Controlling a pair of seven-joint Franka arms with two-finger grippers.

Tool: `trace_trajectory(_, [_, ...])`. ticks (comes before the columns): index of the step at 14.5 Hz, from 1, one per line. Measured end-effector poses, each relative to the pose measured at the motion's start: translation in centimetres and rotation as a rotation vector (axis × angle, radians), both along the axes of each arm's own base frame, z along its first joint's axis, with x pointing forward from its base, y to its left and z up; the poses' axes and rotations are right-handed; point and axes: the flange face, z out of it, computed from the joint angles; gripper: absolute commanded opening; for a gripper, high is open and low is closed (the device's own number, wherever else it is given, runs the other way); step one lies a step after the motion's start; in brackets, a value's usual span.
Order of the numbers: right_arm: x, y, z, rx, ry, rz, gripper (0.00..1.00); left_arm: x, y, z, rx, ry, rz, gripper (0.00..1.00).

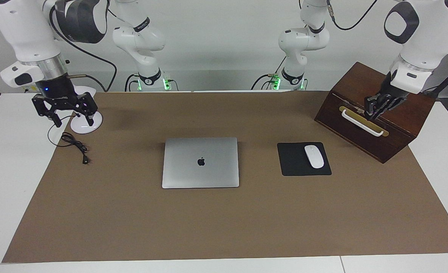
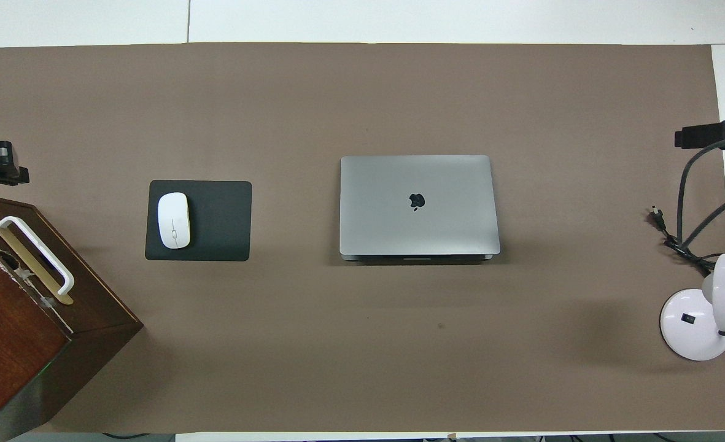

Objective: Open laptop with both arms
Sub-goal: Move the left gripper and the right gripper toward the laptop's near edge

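Laptop, a thin silver-grey metal rectangle, lies shut mid-desk on brown paper. Right hand hangs spread wide near the right edge of the paper, while left hand hovers at the dark wooden box, its spread impossible to tell. Lifting the lid unbraced would likely slide the base toward the black mouse pad.

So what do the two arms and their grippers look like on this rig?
Both arms are white, rounded and jointed, with dark grey panels, black bands at the joints and black cables along them. Each wrist ends in a silver ring. The right gripper is black, with a small blue light on its body and two black fingers. The left gripper is black too. Green lights glow at both bases.
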Motion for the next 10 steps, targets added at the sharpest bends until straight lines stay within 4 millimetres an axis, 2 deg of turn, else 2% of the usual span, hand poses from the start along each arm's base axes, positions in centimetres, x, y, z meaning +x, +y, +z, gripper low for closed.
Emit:
trace_trajectory(3, [1.0,0.4,-2.6,0.121,-0.034,-0.040,1.00,0.1,0.0,-0.1,0.000,-0.007,0.001,0.00])
trace_trajectory(7, [0.4,1.3,-7.4,0.377,-0.023,-0.229,1.00,0.4,-0.2,0.1,0.002,-0.038,-0.002,0.00])
trace_trajectory(10, [-1.2,4.3,-9.1,0.508,-0.002,-0.393,1.00,1.1,-1.8,-0.3,0.003,-0.099,-0.031,0.00])
